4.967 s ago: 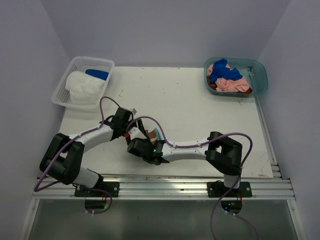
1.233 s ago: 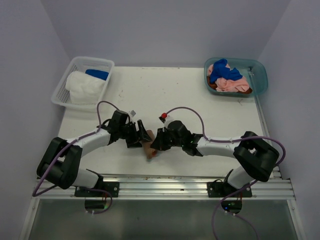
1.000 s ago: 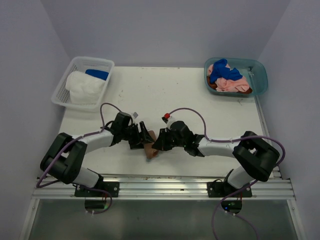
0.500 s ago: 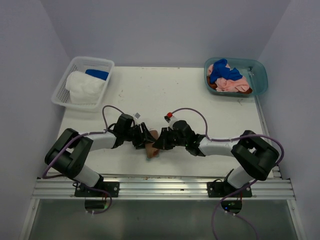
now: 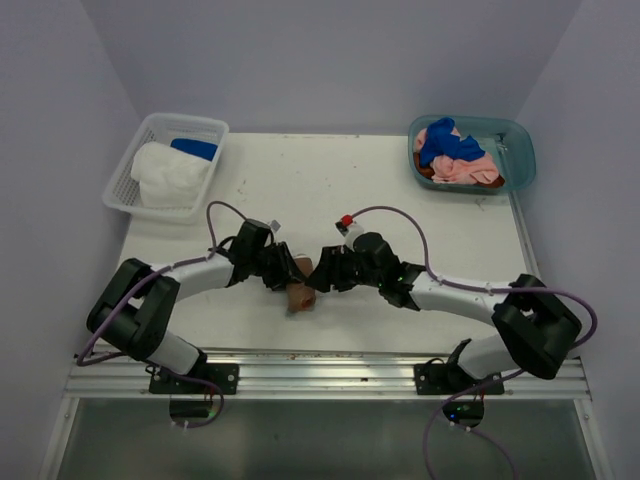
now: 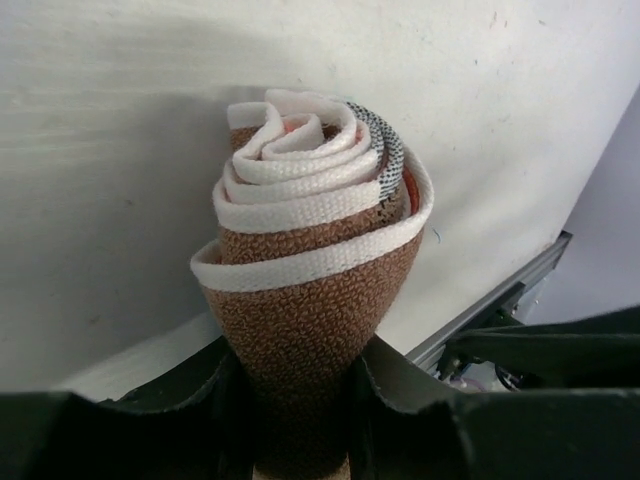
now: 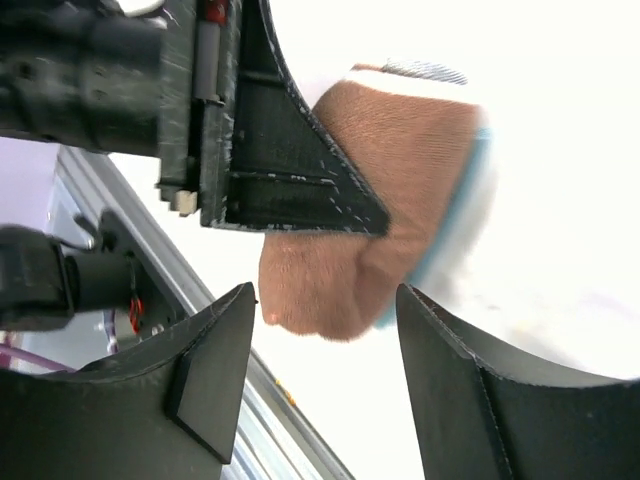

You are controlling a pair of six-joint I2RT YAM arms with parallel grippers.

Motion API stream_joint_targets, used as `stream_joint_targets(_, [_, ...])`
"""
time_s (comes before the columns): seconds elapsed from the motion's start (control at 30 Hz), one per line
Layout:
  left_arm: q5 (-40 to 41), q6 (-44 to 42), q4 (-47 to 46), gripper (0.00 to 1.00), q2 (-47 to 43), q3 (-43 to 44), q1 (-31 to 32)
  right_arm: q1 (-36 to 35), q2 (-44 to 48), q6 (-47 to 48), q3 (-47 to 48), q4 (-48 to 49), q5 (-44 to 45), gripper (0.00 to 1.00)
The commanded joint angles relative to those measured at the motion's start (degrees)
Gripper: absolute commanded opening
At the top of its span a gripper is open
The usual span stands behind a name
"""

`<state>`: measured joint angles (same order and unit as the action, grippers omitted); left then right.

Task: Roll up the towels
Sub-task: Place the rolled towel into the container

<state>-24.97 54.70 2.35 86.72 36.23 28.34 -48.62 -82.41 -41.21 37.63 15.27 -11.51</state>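
On the bench (image 5: 400,200) near its front edge: rolled brown towel (image 5: 299,292), pinched by the left gripper's (image 5: 284,272) jaws; right gripper's (image 5: 320,280) jaws spread beside it. Far corners: basket (image 5: 125,178), tub (image 5: 524,150) of loose towels (image 5: 455,155). Seen from left wrist only: spiral white-hemmed end. From right wrist: left finger (image 7: 290,170) crossing the roll.

plain pale lilac walls on three sides: back wall (image 5: 330,60), left wall (image 5: 50,150), right wall (image 5: 590,150), all bare and matte. between them a white table (image 5: 350,190), flat-topped, with a few small dark specks and scuffs. along its right edge a light metal strip (image 5: 535,280); across its near edge a ribbed aluminium rail (image 5: 330,372). below the rail a dull grey-green floor (image 5: 320,440). lit evenly from above, with soft, short shadows and no glare.
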Motion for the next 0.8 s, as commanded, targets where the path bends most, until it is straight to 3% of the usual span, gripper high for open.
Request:
stream_joint_targets(0.0, [4.6, -4.3, 9.9, 0.17, -2.6, 5.3, -1.6, 2.4, 7.3, 4.5, 2.5, -7.2, 5.1, 0.63])
stream_joint_targets(0.17, [5.1, -7.4, 15.1, 0.17, -4.1, 10.1, -4.2, 8.1, 13.5, 7.2, 1.9, -13.5, 7.5, 0.64])
stream_joint_targets(0.5, [8.4, -15.7, 30.0, 0.17, -2.5, 33.8, -18.8, 9.9, 16.4, 8.7, 0.5, -18.4, 9.8, 0.64])
stream_joint_targets(0.77, [5.0, -13.3, 28.7, 0.17, 2.7, 44.6, -32.4, 10.0, 16.0, 8.5, 1.0, -19.5, 8.8, 0.63])
